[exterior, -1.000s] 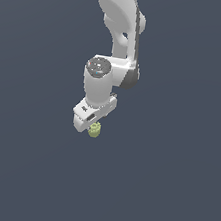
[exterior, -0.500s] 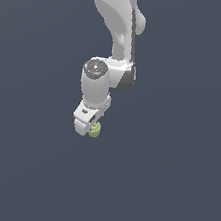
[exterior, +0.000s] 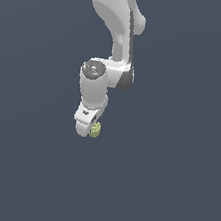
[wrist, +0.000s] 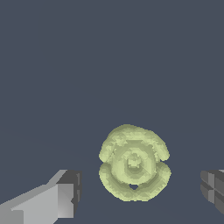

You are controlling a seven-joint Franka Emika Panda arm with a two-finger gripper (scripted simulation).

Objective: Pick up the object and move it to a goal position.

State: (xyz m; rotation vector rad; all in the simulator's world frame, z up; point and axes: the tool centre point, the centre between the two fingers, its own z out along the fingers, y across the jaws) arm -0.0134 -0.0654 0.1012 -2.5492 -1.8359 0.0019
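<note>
The object [wrist: 133, 162] is a small yellow-green, round, ridged lump on the dark grey floor. In the wrist view it lies between my two fingertips with a gap on each side: one finger [wrist: 65, 194] and the other finger [wrist: 213, 189] do not touch it. My gripper [wrist: 141, 189] is open around it. In the exterior view the white gripper [exterior: 89, 128] points down under the arm, and the object [exterior: 96, 129] shows at its tip, partly hidden by the fingers.
The floor [exterior: 170, 193] is a plain dark grey surface on all sides. The white arm [exterior: 114, 37] rises above the gripper. Nothing else is in view.
The gripper has come down a little and shifted slightly to the exterior view's left around the object. The object has stayed in place.
</note>
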